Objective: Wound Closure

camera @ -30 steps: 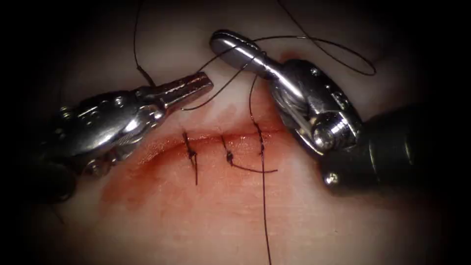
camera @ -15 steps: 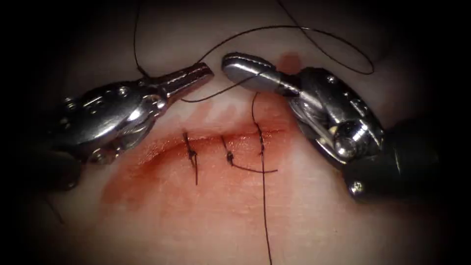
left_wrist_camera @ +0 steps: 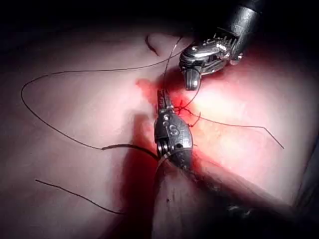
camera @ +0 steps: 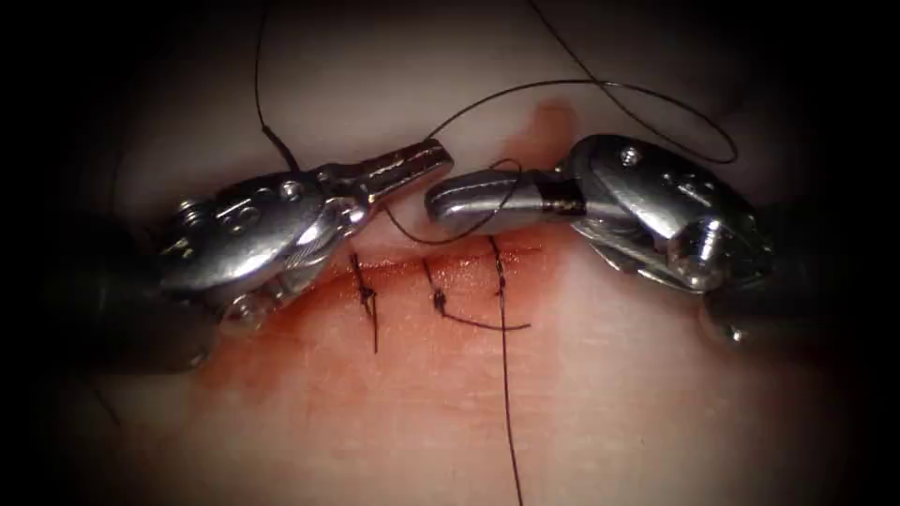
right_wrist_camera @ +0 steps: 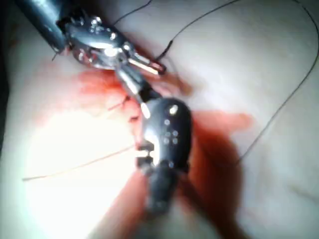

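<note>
The cut (camera: pixel 422 262) runs across the tissue (camera: pixel 562 394) with two tied stitches (camera: pixel 364 292) and a third thread pass (camera: pixel 497 272). My left tool (camera: pixel 437 150) hangs just above the cut with its jaws shut on the thread (camera: pixel 600 84), which arcs away in a wide loop. My right tool (camera: pixel 437 201) lies level, tip to tip with the left, jaws shut, with a turn of thread around them. A long tail (camera: pixel 506 394) trails toward the front. A thicker dark curved piece (left_wrist_camera: pixel 124 146), possibly the needle, lies on the tissue beside the left tool's wrist, outside the tissue.
Red fluid (camera: pixel 281 347) stains the tissue around and below the cut. Cut thread ends (camera: pixel 487 326) stick out from the tied stitches. Slack thread (left_wrist_camera: pixel 45 114) loops over the tissue, and a loose strand (left_wrist_camera: pixel 75 194) lies apart from it.
The right tool has swung down and slightly right until it lies level beside the cut. The left tool has slid right, so the tips nearly meet. The thread has settled around the right jaws.
</note>
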`<action>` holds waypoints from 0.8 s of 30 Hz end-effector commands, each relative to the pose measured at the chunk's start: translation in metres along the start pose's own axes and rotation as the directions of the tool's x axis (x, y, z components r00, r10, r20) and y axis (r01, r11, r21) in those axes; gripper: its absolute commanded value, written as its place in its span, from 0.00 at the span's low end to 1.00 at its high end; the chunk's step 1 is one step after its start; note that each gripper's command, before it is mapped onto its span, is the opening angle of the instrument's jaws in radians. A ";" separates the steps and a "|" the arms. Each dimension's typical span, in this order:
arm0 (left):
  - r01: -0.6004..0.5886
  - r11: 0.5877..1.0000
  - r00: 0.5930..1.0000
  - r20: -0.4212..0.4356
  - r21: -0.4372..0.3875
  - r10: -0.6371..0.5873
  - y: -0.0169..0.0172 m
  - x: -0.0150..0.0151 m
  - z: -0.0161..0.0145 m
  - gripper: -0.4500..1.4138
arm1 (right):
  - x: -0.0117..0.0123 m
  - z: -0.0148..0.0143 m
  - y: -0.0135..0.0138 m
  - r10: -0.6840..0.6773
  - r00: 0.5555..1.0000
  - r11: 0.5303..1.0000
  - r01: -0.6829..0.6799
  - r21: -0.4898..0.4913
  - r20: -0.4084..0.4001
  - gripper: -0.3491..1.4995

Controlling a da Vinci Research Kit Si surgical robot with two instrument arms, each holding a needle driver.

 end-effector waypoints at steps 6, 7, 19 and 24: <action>-0.004 1.000 1.000 0.004 -0.016 0.004 0.0003 -0.0013 0.0011 0.00 | 0.0007 0.0008 0.0007 -0.098 0.977 0.990 0.077 0.115 0.191 0.22; -0.005 1.000 1.000 0.007 -0.018 0.005 0.0004 -0.0014 0.0013 0.00 | 0.0008 0.0009 0.0007 -0.104 0.973 0.988 0.078 0.131 0.208 0.25; -0.007 1.000 1.000 0.014 -0.026 0.008 -0.0003 -0.0021 0.0020 0.00 | 0.0006 0.0037 -0.0011 -0.167 0.938 0.926 0.043 0.375 0.304 0.30; -0.002 1.000 1.000 0.014 -0.026 0.002 -0.0003 -0.0021 0.0020 0.00 | 0.0004 0.0042 -0.0020 -0.183 0.929 0.911 0.038 0.410 0.321 0.43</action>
